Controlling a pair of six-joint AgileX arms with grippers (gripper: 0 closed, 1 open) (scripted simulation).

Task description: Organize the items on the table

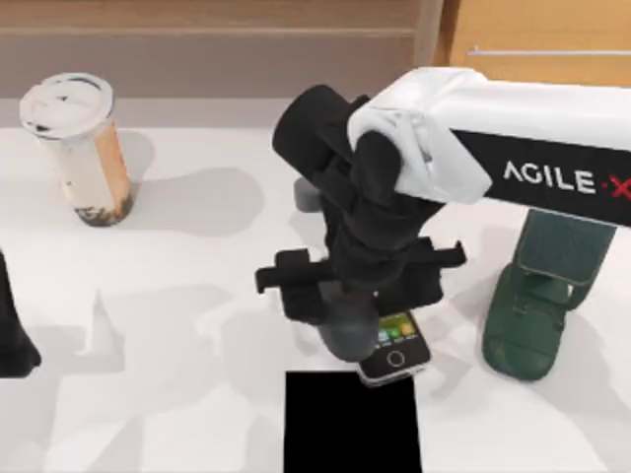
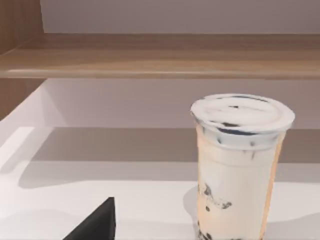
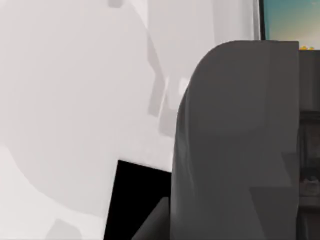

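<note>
Silver-edged smartphone with colourful icon screen [image 1: 396, 348] lower centre under right gripper [image 1: 347, 330], grip unclear, unplaced; white-lidded tan-and-cream cup [image 1: 81, 148] upper left untouched.

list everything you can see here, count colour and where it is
drink cup: 1, tan and cream with white lid, upright at the table's far left
smartphone: 1, silver-edged with colourful icons, near middle, partly under the right pincer
pad: 1, black square, near edge, just below the smartphone
phone stand: 1, dark green, right side
table: 1, white
cabinet: 1, tan wood with metal handle, far right
right pincer: 1, dark grey, over the smartphone
left arm: 1, black, at left edge
</note>
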